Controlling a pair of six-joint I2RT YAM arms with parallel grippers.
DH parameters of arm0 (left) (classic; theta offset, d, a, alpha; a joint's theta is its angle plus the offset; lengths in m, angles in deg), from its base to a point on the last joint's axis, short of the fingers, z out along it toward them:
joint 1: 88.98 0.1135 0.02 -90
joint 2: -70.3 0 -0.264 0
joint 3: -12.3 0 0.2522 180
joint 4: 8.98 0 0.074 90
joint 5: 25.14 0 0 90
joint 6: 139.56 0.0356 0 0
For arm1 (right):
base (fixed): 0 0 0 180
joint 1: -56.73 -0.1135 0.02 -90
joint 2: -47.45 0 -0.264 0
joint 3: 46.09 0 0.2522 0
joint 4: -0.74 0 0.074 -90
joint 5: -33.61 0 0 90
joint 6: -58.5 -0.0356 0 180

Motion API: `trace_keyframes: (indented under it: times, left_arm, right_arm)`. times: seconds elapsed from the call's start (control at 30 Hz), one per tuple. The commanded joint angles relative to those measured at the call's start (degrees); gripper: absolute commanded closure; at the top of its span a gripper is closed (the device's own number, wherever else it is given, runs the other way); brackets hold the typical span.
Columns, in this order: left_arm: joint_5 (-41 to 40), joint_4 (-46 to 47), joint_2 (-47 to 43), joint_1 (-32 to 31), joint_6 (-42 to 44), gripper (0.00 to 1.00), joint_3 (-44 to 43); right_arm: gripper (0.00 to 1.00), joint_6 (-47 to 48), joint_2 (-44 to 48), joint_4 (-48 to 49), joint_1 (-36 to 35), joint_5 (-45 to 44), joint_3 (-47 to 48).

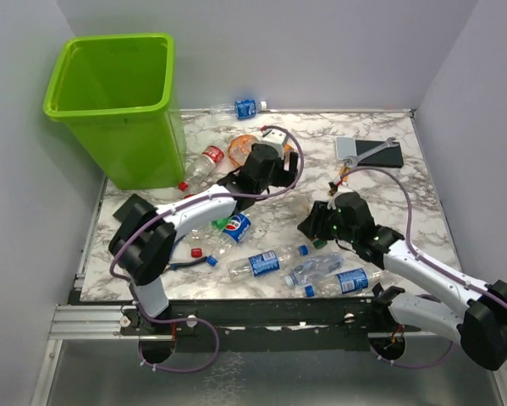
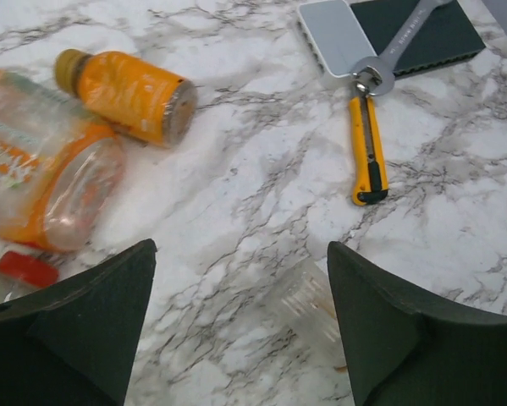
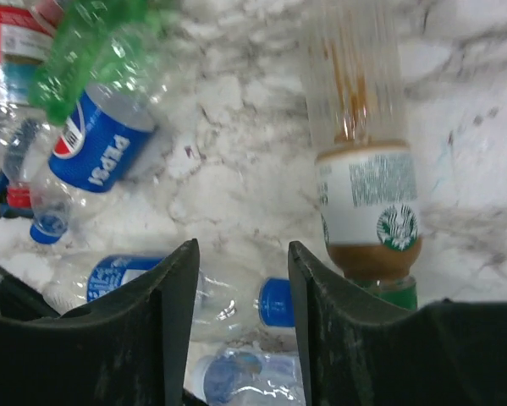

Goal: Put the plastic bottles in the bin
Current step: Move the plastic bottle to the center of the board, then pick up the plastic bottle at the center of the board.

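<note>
Both are empty, the left gripper (image 2: 240,248) wide open, the right gripper (image 3: 242,247) a little open; nudge the left toward 5 o'clock over the clear bottle (image 2: 308,302), then squeeze.

Yellow utility knife (image 2: 368,148), silver wrench (image 2: 403,41), black pad (image 2: 448,38), marble tabletop (image 2: 261,169)

The lime-green bin (image 1: 143,144) is stood upright at ten o'clock. A red-labelled bottle (image 1: 204,161) is laid just beside it, a blue-labelled bottle (image 1: 246,108) at twelve, a Pepsi bottle (image 1: 234,227) near centre, and three clear bottles (image 1: 316,269) on their sides at six.
</note>
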State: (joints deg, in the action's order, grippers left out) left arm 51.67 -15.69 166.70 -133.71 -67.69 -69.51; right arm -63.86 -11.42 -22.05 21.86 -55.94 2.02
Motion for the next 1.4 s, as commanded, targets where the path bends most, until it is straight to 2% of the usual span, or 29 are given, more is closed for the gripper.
trace_keyframes:
  times: [0.0, 0.17, 0.27, 0.63, 0.8, 1.1, 1.37]
  left_arm:
    - [12.9, 2.2, 8.8, 0.6, 2.5, 0.25, -6.6]
    - [17.0, 2.7, 18.1, 0.6, 2.6, 0.53, -13.8]
    - [18.3, 2.5, 22.3, 0.6, 1.5, 0.62, -16.3]
    - [20.3, 2.9, 26.4, 0.6, -0.8, 0.69, -12.9]
    - [18.7, 3.3, 23.5, 0.6, -1.1, 0.71, -8.0]
    - [15.9, 5.6, 16.9, 0.6, -3.7, 0.73, 1.6]
    - [14.4, 9.0, 12.2, 0.5, -6.8, 0.75, 8.2]
  right_arm:
    - [0.53, -7.9, -0.6, 5.9, -0.3, 6.8, -7.2]
    - [0.56, -10.2, 0.9, 7.2, -0.4, 3.8, -10.8]
    - [0.56, -10.8, 0.2, 6.9, -0.4, 2.3, -11.3]
    - [0.45, -15.2, -9.1, 8.6, -0.3, -3.1, -9.9]
    - [0.38, -15.5, -10.8, 10.6, 1.0, -5.1, -9.0]
    - [0.14, -17.5, -12.6, 18.4, 6.2, -0.8, -9.1]
    - [0.11, -18.3, -19.2, 20.0, 7.2, 2.1, -4.7]
